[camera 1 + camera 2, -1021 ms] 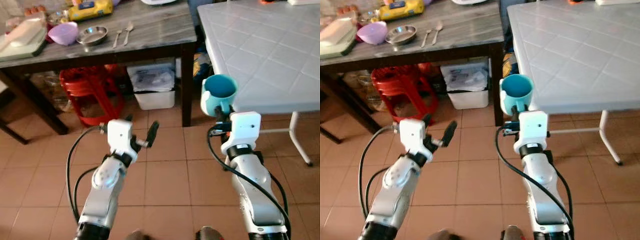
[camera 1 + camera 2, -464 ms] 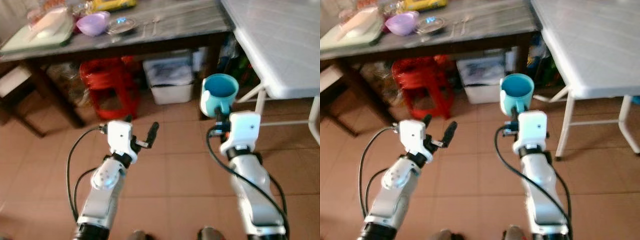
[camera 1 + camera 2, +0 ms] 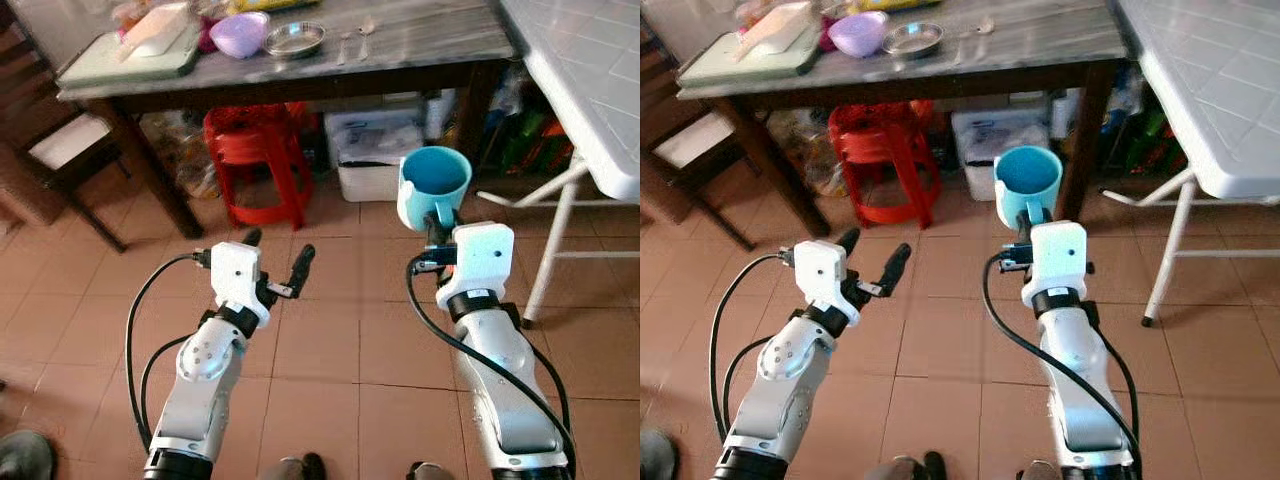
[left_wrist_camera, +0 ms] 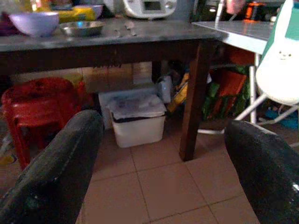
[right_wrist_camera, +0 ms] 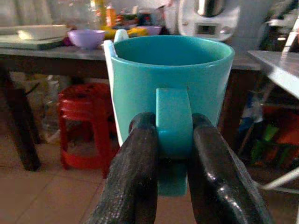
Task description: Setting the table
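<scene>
The right gripper (image 5: 161, 154) has its fingers clamped on the handle of the upright teal mug (image 3: 434, 185) — held over the floor, with the white counter (image 3: 590, 70) off to its right — while the left gripper (image 3: 275, 262) hangs with fingers apart.

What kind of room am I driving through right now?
Probably a home kitchen or dining area: a dark wooden table bearing a purple bowl and steel dish, a red plastic stool beneath, terracotta floor tiles.
</scene>
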Tool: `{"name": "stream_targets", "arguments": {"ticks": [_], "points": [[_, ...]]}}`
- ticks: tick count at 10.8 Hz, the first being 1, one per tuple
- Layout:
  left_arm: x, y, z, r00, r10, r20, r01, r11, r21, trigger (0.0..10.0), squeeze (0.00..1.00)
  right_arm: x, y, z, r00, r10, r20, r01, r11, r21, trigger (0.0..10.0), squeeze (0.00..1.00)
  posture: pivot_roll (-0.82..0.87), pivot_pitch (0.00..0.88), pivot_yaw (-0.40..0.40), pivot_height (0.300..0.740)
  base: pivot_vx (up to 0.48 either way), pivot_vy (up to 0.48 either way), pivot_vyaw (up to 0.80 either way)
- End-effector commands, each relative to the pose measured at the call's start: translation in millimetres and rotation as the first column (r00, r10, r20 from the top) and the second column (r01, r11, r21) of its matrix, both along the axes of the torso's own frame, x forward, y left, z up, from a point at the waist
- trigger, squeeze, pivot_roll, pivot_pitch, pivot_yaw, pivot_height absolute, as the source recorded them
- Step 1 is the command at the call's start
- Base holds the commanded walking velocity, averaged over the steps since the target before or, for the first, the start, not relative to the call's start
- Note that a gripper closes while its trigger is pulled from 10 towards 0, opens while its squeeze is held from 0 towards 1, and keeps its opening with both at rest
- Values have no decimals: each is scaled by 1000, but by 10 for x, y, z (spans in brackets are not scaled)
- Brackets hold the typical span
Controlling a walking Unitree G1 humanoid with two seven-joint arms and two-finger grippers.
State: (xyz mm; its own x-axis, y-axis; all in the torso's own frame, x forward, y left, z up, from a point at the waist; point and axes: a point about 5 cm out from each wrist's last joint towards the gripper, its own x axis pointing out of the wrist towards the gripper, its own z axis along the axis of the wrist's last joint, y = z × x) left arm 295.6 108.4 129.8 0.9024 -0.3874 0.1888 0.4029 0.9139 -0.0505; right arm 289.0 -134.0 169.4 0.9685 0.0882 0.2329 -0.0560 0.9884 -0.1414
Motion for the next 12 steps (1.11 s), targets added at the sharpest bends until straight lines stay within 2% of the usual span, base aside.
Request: {"name": "stream_targets", "arguments": {"ticks": [1,2,12], "points": [[-21,33,-8,1000,-5,-6,5,1000,-5,10000,0,-13,60,4,1000,26,10,-26,1000,4,10000,0,-82,194,155,740,281,0,800],[-24,20,-3,1000,-14,-4,14,1000,-10,10000,0,-5,49,5,1000,24,9,-24,1000,1,10000,0,-83,193,153,740,356,0,481],[-19,-5,8,999,-46,-7,46,999,-27,10000,0,35,30,7,1000,17,13,-17,1000,0,10000,0,-85,181,147,740,290,0,0]]}}
